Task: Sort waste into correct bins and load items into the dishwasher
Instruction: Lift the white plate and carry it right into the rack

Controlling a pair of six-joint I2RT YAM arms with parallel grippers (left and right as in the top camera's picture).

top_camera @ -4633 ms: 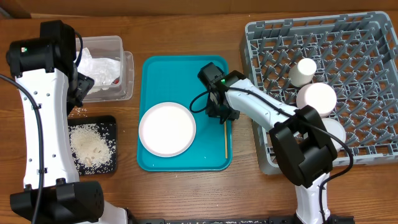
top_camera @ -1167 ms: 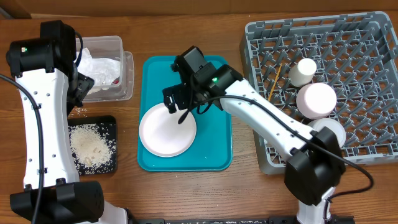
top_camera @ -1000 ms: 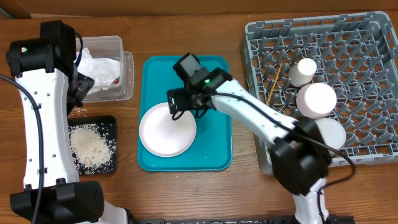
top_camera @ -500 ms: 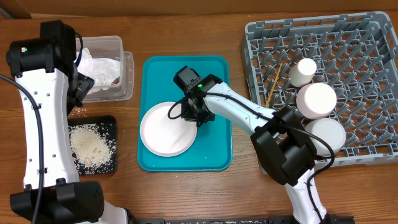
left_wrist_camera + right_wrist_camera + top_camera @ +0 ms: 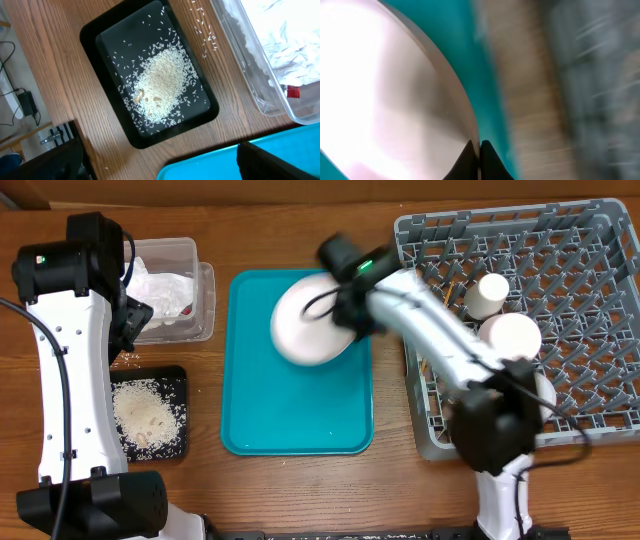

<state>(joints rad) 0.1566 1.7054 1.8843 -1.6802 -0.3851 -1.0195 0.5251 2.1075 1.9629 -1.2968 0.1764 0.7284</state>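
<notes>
Round white plate (image 5: 305,325), over teal tray (image 5: 260,410) — rim pinched between fingers (image 5: 492,165)

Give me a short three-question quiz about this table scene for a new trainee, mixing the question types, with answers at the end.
1. True or false: the right pincer is shut on the edge of the white plate.
2. Where does the heap of rice lie? A: in the black tray. B: on the teal tray. C: in the dish rack.
3. Fill in: the crumpled napkin sits in the ____ plastic tub.
Key: 1 true; 2 A; 3 clear.
</notes>
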